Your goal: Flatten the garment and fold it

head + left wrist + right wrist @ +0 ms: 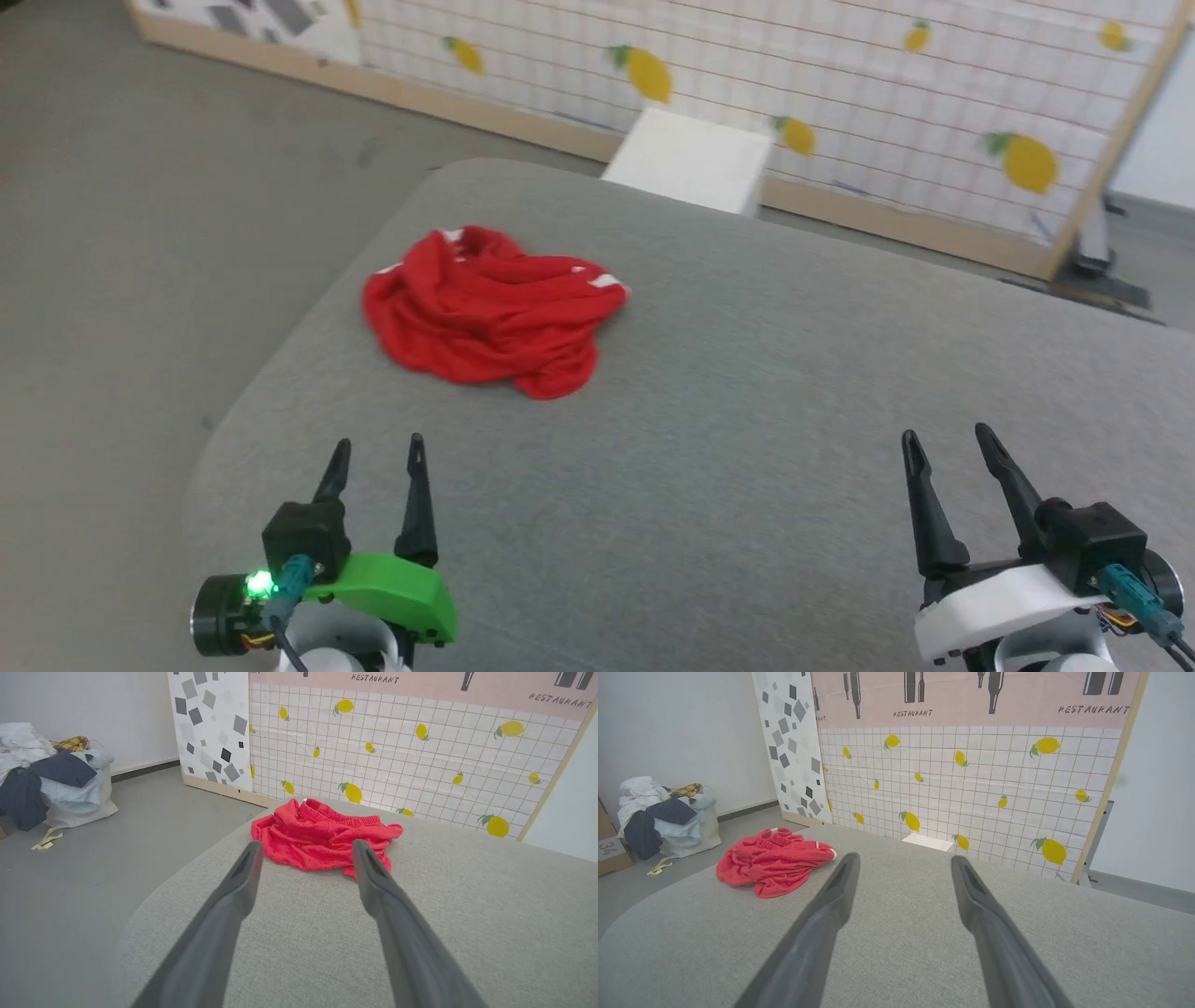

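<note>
The garment (485,313) lies crumpled in a red heap on the far left part of the grey table, with bits of white trim showing at its far edge. In the left wrist view the garment (322,837) sits just beyond my fingers, its gathered waistband on the far side. In the right wrist view the garment (770,861) is off to the left. My left gripper (378,455) hovers open near the table's front left, short of the heap. Open and holding nothing, my right gripper (948,443) is at the front right.
The grey padded table (747,420) has a rounded left corner, with floor beyond it. A white box (691,159) stands behind the table against a lemon-print panel (840,84). A pile of clothes on a bag (51,779) sits on the floor at the left.
</note>
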Tool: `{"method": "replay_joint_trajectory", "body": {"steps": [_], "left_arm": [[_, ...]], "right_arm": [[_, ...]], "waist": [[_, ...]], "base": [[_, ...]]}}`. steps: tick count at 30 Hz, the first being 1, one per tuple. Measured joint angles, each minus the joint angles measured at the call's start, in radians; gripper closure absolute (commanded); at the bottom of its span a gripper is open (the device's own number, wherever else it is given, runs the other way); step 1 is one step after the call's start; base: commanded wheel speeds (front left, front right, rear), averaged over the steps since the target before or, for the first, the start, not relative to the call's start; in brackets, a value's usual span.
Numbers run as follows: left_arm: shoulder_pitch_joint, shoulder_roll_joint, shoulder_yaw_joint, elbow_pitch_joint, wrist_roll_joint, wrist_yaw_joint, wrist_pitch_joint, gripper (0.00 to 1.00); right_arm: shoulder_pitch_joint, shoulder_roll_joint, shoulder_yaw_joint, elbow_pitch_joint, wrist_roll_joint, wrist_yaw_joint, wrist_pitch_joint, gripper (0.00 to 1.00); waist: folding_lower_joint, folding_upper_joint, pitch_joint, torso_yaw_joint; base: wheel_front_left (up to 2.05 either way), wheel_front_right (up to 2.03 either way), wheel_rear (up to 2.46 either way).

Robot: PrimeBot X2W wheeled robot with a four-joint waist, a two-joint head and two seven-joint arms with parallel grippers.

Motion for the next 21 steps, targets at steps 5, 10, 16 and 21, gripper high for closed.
{"method": "replay_joint_trajectory", "body": {"steps": [5,10,16,21], "left_arm": [[0.000,0.018,0.007,0.000,-0.008,0.005,-0.009,0.00],[0.000,0.029,0.010,0.001,-0.034,0.009,-0.019,0.00],[0.000,0.040,0.016,0.002,-0.053,0.012,-0.033,0.00],[0.001,0.041,0.015,0.003,-0.065,0.015,-0.044,0.00]], "right_arm": [[-0.001,0.000,0.000,0.005,0.010,0.000,-0.009,0.00],[-0.002,0.000,-0.002,0.010,0.020,0.000,-0.019,0.00],[-0.006,0.000,-0.008,0.017,0.027,0.000,-0.032,0.00],[-0.012,0.000,-0.012,0.022,0.028,0.000,-0.043,0.00]], "waist": [[0.0000,0.0000,0.000,0.077],[0.0000,0.0000,0.001,0.154],[0.0000,0.0000,0.003,0.232],[0.0000,0.0000,0.007,0.280]], "base": [[0.00,0.00,0.00],[0.00,0.00,0.00],[0.00,0.00,0.00],[-0.01,-0.01,-0.01]]}}
